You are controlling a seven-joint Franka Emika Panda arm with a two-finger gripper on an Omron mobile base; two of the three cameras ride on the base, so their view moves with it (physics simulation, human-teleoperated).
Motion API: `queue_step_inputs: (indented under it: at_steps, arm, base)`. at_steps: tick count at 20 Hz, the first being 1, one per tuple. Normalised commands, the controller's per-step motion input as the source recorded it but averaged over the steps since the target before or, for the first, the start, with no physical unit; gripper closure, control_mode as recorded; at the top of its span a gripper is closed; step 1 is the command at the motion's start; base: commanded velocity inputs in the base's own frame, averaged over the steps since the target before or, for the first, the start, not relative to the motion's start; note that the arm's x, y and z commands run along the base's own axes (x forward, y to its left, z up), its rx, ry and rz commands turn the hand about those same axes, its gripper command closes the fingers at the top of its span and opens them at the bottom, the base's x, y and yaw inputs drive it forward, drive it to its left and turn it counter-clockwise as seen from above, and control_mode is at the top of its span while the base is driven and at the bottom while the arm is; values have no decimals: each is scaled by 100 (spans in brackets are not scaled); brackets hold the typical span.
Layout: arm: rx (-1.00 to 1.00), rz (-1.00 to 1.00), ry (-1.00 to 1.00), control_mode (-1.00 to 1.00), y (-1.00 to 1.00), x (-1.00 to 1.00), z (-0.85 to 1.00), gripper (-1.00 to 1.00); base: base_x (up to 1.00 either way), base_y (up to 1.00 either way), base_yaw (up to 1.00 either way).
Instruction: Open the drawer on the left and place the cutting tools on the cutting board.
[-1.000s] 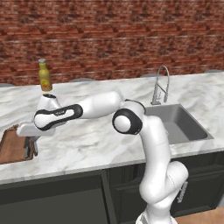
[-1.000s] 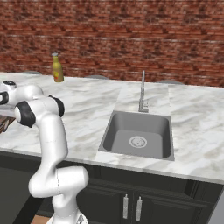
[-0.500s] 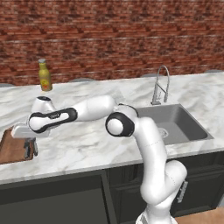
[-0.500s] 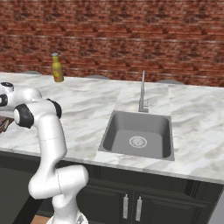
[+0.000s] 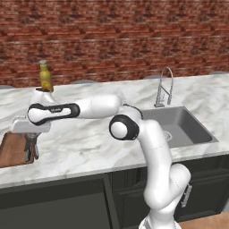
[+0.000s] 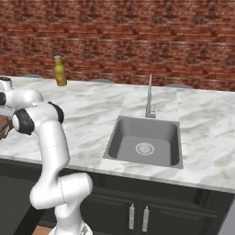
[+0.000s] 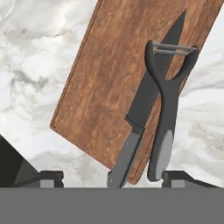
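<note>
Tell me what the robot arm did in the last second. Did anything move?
The arm stretched further left along the counter, carrying the gripper out over the cutting board. The knife and the grey peeler lie side by side on the board, just ahead of the gripper's tips. The yellow bottle, the sink and the faucet stayed put.

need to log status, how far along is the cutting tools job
Nearly done, it seems. The dark-bladed knife and the grey Y-shaped peeler both lie on the brown wooden cutting board, handles overhanging its edge. Nothing appears to be in hand: the claw hovers just above them with fingertips spread. Probably left: pulling the arm away.
</note>
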Motion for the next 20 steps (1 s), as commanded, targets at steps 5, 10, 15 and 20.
queue_step_inputs:
  at_steps: [5,10,15,20]
  arm:
    - [-5,0,0,-100,-75,-45,21,-100]
    - [-8,0,-1,-100,-99,-61,0,-100]
    - [-4,0,-1,-100,-91,-74,1,-100]
    - [-1,0,-1,-100,-72,-55,16,-100]
  base:
    - [0,0,0]
    - [0,0,0]
    - [0,0,0]
    - [0,0,0]
